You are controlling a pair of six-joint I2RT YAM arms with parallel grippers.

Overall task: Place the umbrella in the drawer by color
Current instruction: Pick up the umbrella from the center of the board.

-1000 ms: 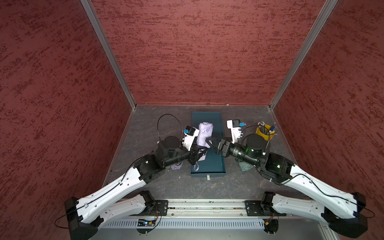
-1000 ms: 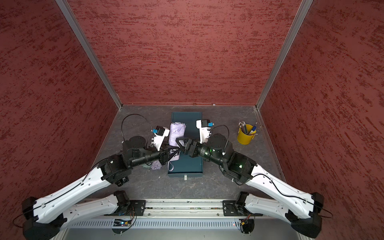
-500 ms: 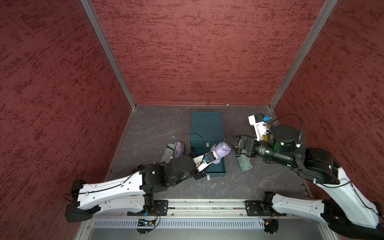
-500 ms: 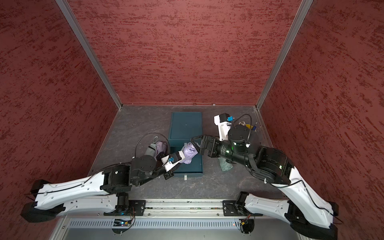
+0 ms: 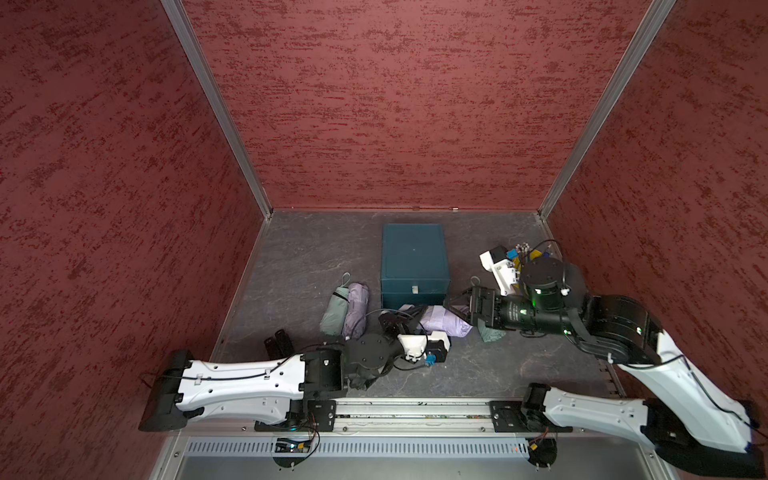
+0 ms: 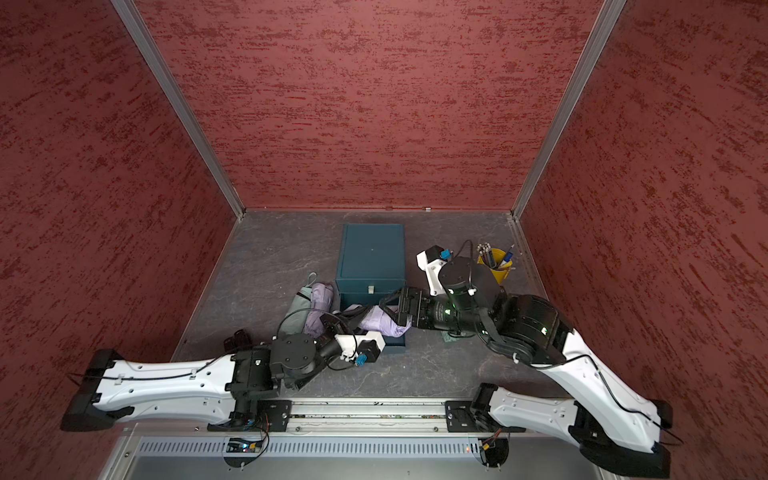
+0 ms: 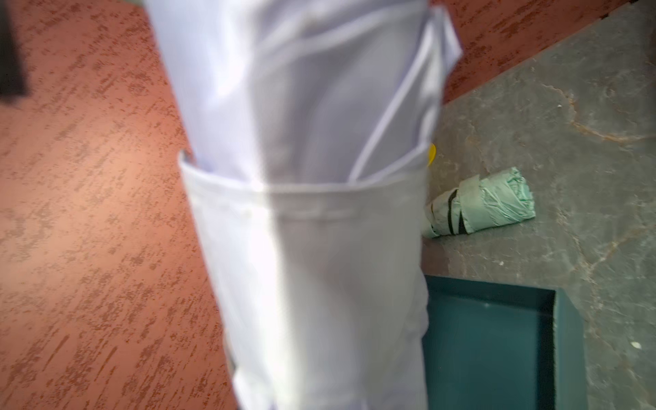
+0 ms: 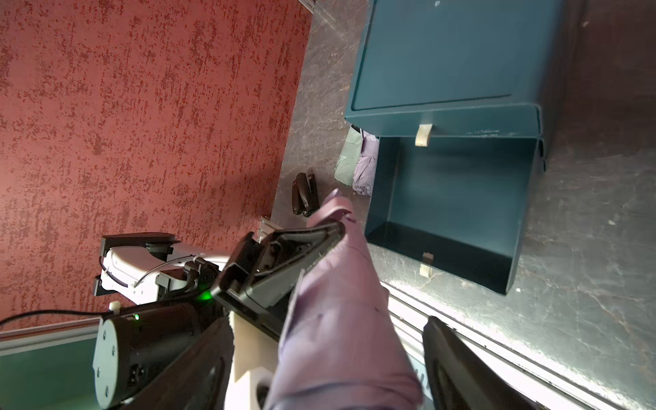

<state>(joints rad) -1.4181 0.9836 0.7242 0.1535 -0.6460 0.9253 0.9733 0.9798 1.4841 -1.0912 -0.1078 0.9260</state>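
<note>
A lilac umbrella (image 5: pixel 442 321) (image 6: pixel 382 323) hangs crosswise over the open lower drawer (image 6: pixel 395 348) of the teal cabinet (image 5: pixel 413 257). My left gripper (image 5: pixel 409 318) (image 6: pixel 357 318) is shut on one end of it. The left wrist view shows mostly its blurred fabric (image 7: pixel 301 213), which hides the jaws. My right gripper (image 5: pixel 465 307) (image 8: pixel 324 323) stands open around the other end, with a gap beside each finger (image 8: pixel 458 362). The drawer (image 8: pixel 383 184) holds nothing. On the floor lie a green umbrella (image 5: pixel 334 309) and a purple umbrella (image 5: pixel 357 309) left of the cabinet.
Another green umbrella (image 5: pixel 490 334) (image 7: pixel 482 206) lies on the floor under my right arm. A yellow pen cup (image 6: pixel 496 266) stands at the back right. A black stapler-like thing (image 5: pixel 278 343) sits near the left wall. The cabinet's upper drawer is shut.
My left gripper turned the lilac umbrella from above the cabinet's top to crosswise over the open drawer. The right arm swung out to the right; its open jaws now surround the umbrella's end.
</note>
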